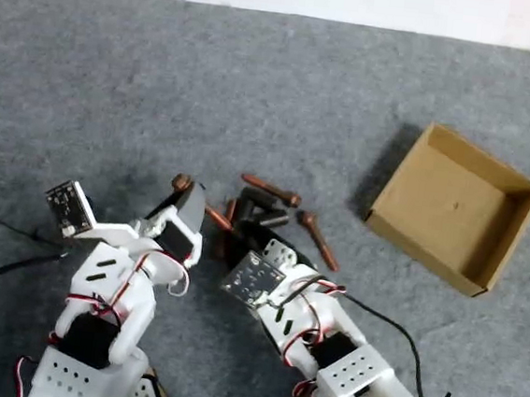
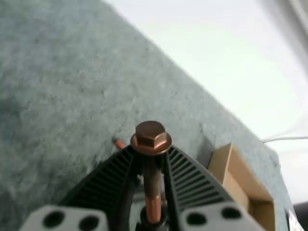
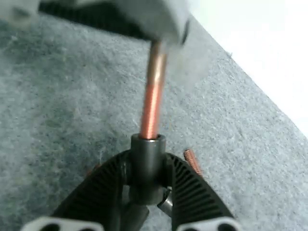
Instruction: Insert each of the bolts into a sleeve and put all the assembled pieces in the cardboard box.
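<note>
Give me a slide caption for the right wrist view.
Right gripper holding a dark sleeve, with the left gripper bringing its copper bolt to the sleeve's mouth.

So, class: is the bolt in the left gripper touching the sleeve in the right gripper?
Touching. In the right wrist view the bolt runs straight into the mouth of the sleeve, with no gap between them.

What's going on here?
Mid-assembly. The left gripper is shut on a bolt, the right gripper on a sleeve, and the bolt's threaded tip sits at the sleeve's mouth. Three loose bolts lie on the grey mat nearby. The cardboard box holds nothing yet.
</note>
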### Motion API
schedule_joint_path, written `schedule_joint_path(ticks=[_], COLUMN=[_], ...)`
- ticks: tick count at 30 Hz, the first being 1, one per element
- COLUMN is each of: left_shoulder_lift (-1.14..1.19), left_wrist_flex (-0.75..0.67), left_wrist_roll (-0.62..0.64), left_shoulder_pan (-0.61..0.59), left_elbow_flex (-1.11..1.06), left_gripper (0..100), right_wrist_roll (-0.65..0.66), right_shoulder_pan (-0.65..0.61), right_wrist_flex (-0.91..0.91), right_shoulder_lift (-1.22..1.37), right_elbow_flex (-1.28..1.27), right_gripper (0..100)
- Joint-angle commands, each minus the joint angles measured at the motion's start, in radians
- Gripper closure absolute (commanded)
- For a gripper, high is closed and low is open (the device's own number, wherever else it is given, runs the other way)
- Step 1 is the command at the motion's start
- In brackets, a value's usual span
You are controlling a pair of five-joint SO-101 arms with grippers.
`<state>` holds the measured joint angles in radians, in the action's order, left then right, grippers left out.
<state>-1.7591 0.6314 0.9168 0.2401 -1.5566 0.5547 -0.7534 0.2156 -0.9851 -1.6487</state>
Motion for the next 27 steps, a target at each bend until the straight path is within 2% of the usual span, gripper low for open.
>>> schedule_joint_path(ticks=[1, 12, 16, 23, 27], left_shoulder_lift=[0.001, 0.001, 0.001, 0.001, 0.001], left_wrist_flex=[0.008, 0.008, 0.009, 0.011, 0.011], left_wrist_roll=[-0.002, -0.003, -0.06, -0.066, -0.127], left_shoulder_pan=[0.051, 0.076, 0.076, 0.077, 0.11], left_elbow_flex=[0.01, -0.027, -0.028, -0.035, -0.051], left_gripper=[99, 99, 99, 99, 99], right_wrist_roll=[0.006, 0.005, 0.002, 0.0, -0.078], right_shoulder_pan=[0.019, 0.031, 0.031, 0.047, 0.087], right_wrist_flex=[0.033, 0.033, 0.033, 0.035, 0.035], right_shoulder_lift=[-0.016, -0.018, -0.018, -0.018, -0.018], right_elbow_flex=[-0.001, 0.001, 0.002, 0.008, 0.008], right_gripper=[99.3, 99.3, 99.3, 99.3, 99.3])
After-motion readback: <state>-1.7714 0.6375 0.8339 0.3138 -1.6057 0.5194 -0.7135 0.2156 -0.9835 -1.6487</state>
